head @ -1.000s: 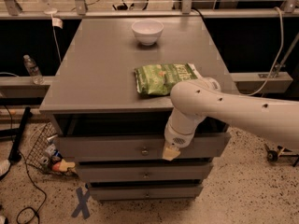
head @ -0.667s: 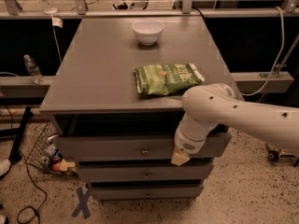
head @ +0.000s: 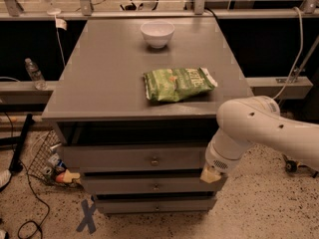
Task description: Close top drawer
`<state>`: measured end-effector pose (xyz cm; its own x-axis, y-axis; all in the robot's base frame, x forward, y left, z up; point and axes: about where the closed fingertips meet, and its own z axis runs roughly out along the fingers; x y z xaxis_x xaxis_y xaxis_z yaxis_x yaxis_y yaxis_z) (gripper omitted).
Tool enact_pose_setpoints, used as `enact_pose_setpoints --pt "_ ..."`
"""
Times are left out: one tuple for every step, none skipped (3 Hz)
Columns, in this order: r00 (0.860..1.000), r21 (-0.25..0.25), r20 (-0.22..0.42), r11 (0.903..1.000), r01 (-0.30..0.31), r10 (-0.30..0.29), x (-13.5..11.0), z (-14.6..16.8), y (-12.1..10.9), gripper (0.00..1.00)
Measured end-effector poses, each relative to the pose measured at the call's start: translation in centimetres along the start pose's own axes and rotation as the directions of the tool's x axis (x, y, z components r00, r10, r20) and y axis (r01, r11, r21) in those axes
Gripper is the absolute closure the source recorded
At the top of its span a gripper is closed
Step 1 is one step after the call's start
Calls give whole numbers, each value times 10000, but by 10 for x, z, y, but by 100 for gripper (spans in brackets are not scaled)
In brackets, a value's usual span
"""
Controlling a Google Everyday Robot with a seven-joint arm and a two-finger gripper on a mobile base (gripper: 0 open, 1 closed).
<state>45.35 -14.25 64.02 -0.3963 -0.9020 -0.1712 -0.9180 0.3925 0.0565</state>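
Observation:
The top drawer is a wide grey drawer with a small metal knob at its centre. It stands pulled out a little from the grey cabinet, with a dark gap above its front panel. My gripper is at the end of the white arm. It sits low at the right end of the drawer front, at about the panel's bottom corner. Whether it touches the panel I cannot tell.
On the cabinet top lie a green chip bag and a white bowl. Two narrower drawer fronts with knobs sit below. A wire basket with clutter and a blue X floor mark are at the left. A water bottle stands on the left ledge.
My arm and gripper have moved to the right along the top drawer front, from near its centre knob to its right end, and slightly lower.

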Motion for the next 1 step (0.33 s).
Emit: enact_pose_setpoints --pt "9977 254 67 9974 -671 669 28 -11 -5 100"
